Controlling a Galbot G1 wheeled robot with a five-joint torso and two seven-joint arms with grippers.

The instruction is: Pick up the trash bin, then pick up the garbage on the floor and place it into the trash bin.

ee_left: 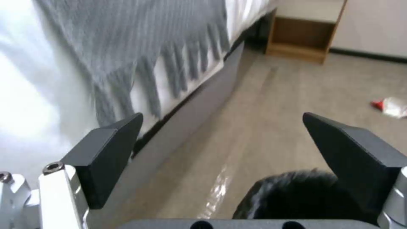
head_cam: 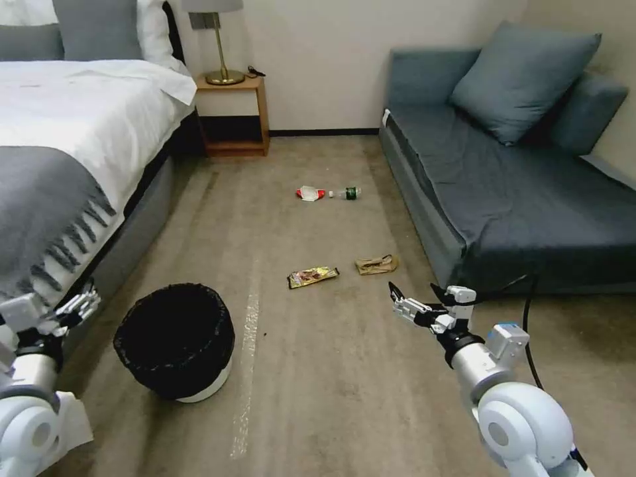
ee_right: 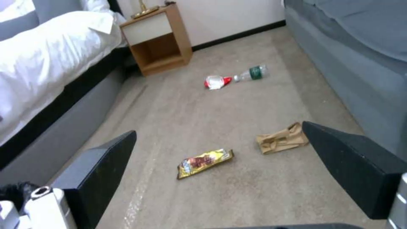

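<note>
so trash bin (head_cam: 175,341) sits just beside wide left pincer (head_cam: 83,301).

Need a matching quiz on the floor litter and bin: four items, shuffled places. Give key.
Items:
1. trash bin
2. snack wrapper
3. brown paper
4. bottle

Places:
A. beside the red-and-white wrapper, toward the sofa
B. near the bed, by the left gripper
C. mid-floor, bed side of the brown paper
D. nearest the sofa base, ahead of the right gripper

Pairs: 1-B, 2-C, 3-D, 4-A
</note>
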